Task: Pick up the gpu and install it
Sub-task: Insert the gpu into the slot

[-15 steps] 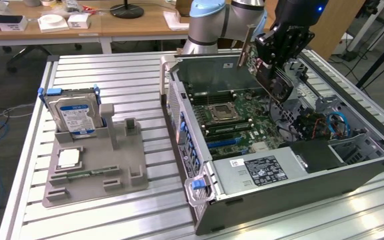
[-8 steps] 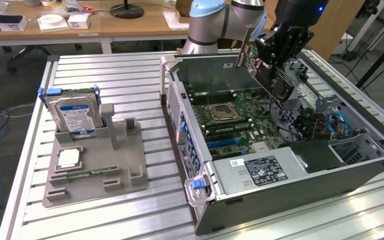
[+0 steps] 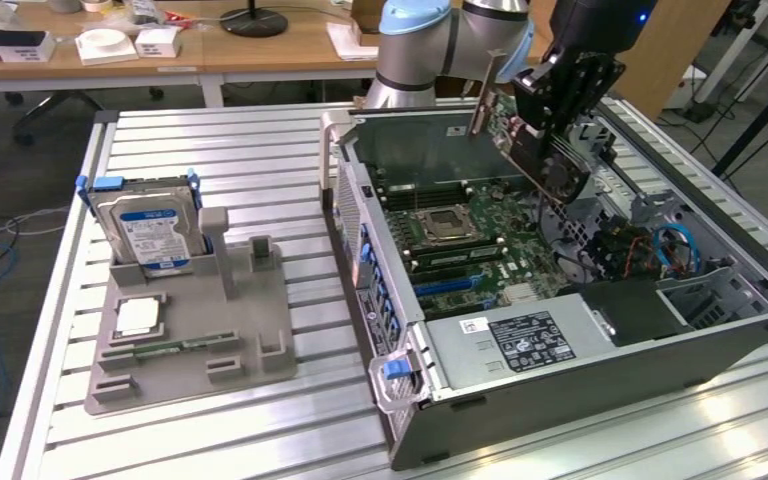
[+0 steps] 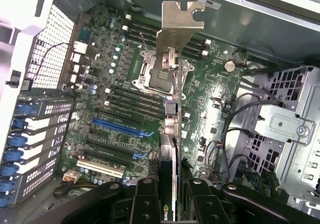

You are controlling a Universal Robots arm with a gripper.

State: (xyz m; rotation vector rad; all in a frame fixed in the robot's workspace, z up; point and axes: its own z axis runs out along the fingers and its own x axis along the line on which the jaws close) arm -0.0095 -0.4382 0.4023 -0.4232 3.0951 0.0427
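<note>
pincer clamped on gpu | gpu tilted, held abv mobo in open PC case | not seated

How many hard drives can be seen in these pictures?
1. The hard drive stands in the gray holder on the table, at the exterior view's left, beside the computer case. More could be hidden inside the case.

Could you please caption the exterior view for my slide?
Jaws hold the gpu tilted above the motherboard in the open computer case.
</note>
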